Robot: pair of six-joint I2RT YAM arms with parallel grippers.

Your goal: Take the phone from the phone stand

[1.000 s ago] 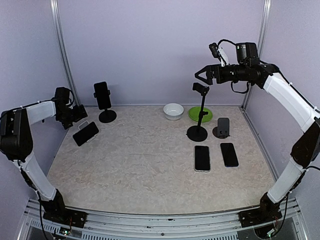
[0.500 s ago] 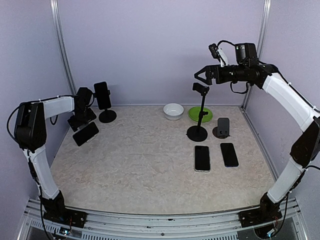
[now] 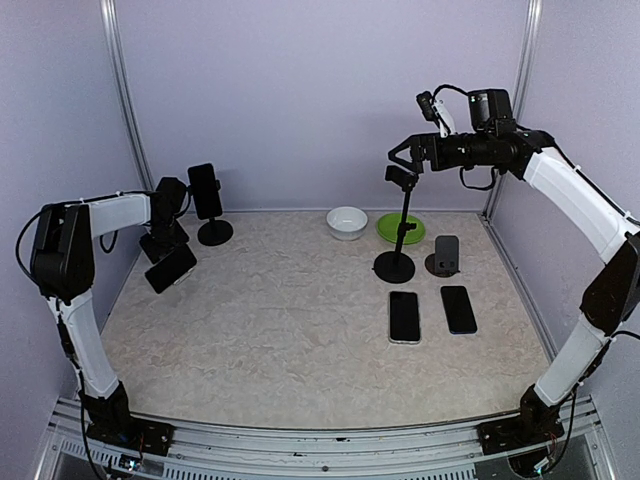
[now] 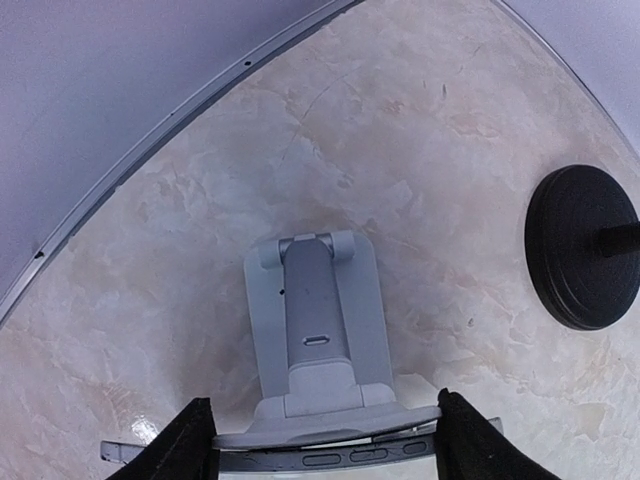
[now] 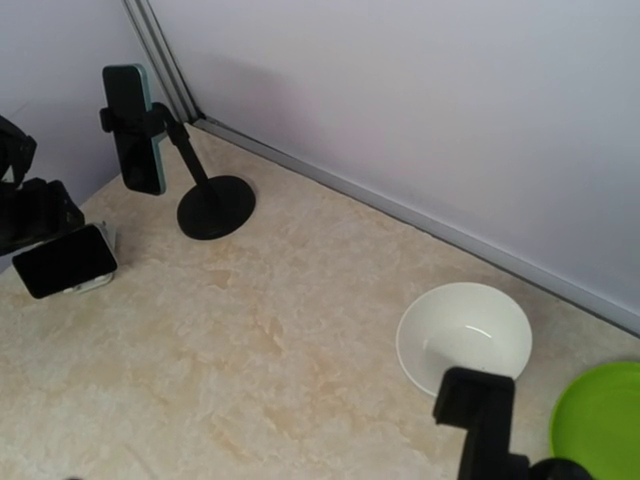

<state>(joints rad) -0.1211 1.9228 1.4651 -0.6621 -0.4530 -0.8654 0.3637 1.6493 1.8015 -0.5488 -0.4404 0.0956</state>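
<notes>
"Phone (image 3: pixel 172 268) off its stand yet?"

"No. Take it from the wide view. The marbled worktop (image 3: pixel 300 340) carries several stands and phones, and the one that matters is at its far left. The left arm (image 3: pixel 110 212) reaches along that edge. The right arm (image 3: pixel 570 195) hangs high over the far right, above a tall black stand (image 3: pixel 402 225) whose clamp is empty."

"Which phone, then?"

"The dark one lying sideways, leaned back on the low grey stand (image 4: pixel 315 330). A second phone (image 3: pixel 205 190) is clamped upright on a black pole stand (image 3: pixel 215 232) just behind it, and no hand is on that one."

"And the hands?"

"The left hand (image 4: pixel 322 400) is down behind the grey stand. Its fingers (image 4: pixel 190 445) are spread, one on each side of the stand's top, and the phone's upper edge runs across between them. Whether either finger touches the phone I cannot tell, and I see no grip. The right hand (image 3: pixel 402 155) is spread wide and holds nothing."

"So how far along?"

"Early, by my reckoning. The approach looks made, and nothing more. The phone rests on the stand, so the pinch, the lift clear of the stand and the setting down are all left to do. Two other phones (image 3: pixel 404 316) lie flat at the near right, which I take for a likely place to put it."
</notes>
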